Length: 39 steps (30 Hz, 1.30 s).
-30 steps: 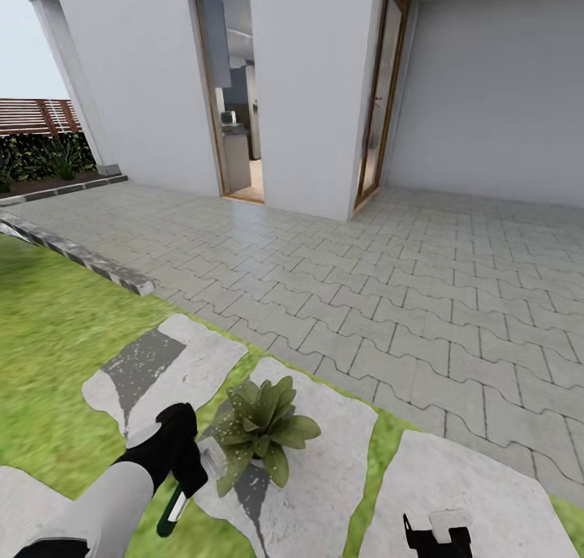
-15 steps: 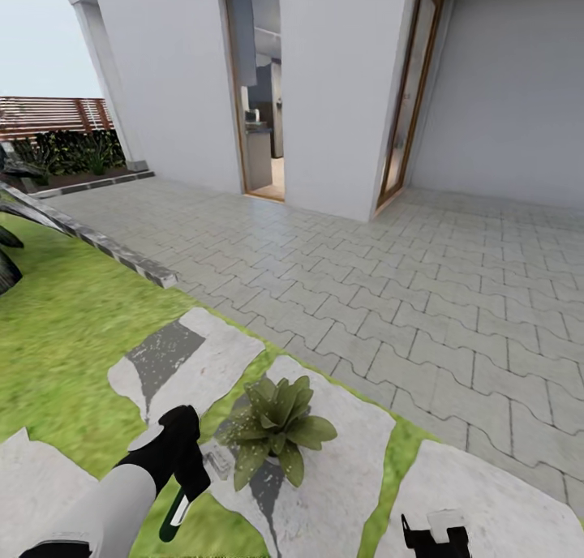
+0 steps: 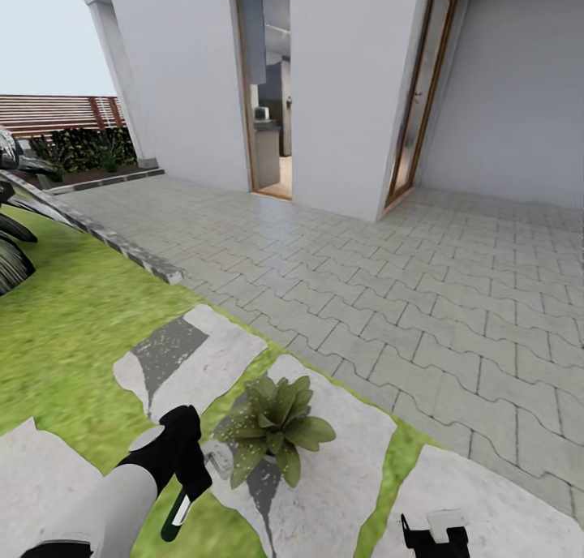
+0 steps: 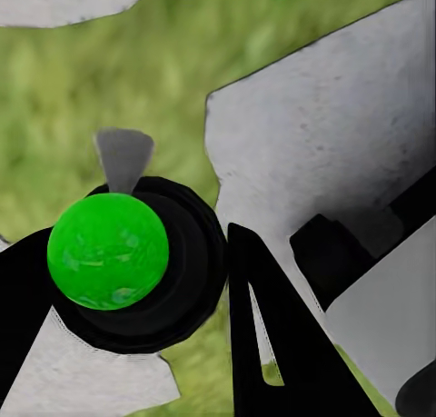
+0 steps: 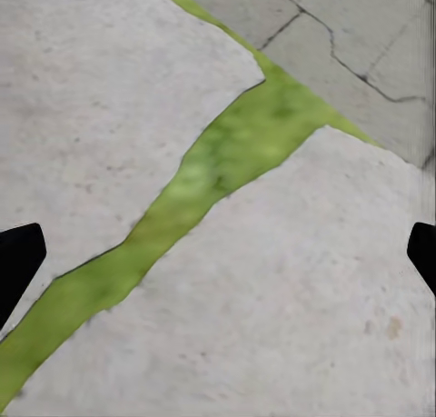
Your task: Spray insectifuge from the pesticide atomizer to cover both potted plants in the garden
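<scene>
**Head view: atomizer in left gripper, gripper beside the plant**

Head view: left gripper pinches the pesticide atomizer, bottle hanging down and out toward the camera, whitish gripper part toward the potted plant. Reads as a spraying pose: gripper sits just beside the leaves. The plant stands on a stepping stone at the lawn edge, next to the paving.

Left wrist view: the atomizer's green base sits between the black fingers, clamped on the dark body.

A few white specks show on the leaves; coverage looks partial, can't judge finer.

Right gripper hangs idle and low, spread wide per the right wrist view, nothing between the tips.
</scene>
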Tool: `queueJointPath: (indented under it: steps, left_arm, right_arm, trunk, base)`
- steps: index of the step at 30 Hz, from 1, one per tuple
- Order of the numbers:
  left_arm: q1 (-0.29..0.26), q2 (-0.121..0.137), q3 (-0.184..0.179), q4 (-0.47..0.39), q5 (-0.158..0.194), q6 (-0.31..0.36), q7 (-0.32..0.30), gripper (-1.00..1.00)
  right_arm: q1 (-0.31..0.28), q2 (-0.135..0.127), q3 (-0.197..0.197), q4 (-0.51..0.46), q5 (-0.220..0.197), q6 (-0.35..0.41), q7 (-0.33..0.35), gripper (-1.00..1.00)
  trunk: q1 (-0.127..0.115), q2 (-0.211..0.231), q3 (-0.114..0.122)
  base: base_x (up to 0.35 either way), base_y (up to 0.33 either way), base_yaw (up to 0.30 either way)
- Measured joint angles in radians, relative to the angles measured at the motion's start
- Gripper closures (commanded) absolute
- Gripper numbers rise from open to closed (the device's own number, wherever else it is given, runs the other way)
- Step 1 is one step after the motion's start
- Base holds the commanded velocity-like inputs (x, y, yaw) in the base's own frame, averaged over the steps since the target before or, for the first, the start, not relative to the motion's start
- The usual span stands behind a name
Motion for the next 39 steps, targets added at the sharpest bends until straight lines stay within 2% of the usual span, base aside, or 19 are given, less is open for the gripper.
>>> queueJointPath:
  steps: [4, 17, 29, 33, 39]
  left_arm:
    - [0.000, 0.000, 0.000, -0.001, -0.001, 0.000, 0.000, 1.00]
    - [0.000, 0.001, 0.003, -0.017, -0.001, 0.000, -0.005, 1.00]
    - [0.000, 0.001, 0.003, -0.017, -0.001, 0.001, -0.003, 1.00]
    - [0.000, 0.000, 0.003, -0.017, -0.001, 0.001, -0.003, 1.00]
    - [0.000, 0.000, 0.004, -0.017, -0.001, 0.000, -0.004, 1.00]
  right_arm:
    - [0.000, 0.001, 0.000, 0.001, 0.000, 0.000, 0.000, -1.00]
    - [0.000, 0.001, 0.000, 0.000, 0.000, 0.000, 0.000, -1.00]
    - [0.000, 0.002, 0.000, -0.001, 0.000, 0.000, 0.000, -1.00]
    - [0.000, 0.002, 0.000, -0.001, 0.000, 0.000, 0.000, -1.00]
    - [0.000, 0.002, 0.000, -0.001, 0.000, 0.000, 0.000, -1.00]
  trunk:
    - [0.000, 0.000, 0.000]
    - [0.000, 0.000, 0.000]
    - [0.000, 0.000, 0.000]
    - [0.000, 0.000, 0.000]
    - [0.000, 0.000, 0.000]
  base:
    - [0.000, -0.271, 0.066]
    - [0.000, -0.272, 0.264]
    - [-0.003, -0.272, 0.019]
    - [-0.179, -0.222, 0.051]
    - [-0.218, -0.182, 0.249]
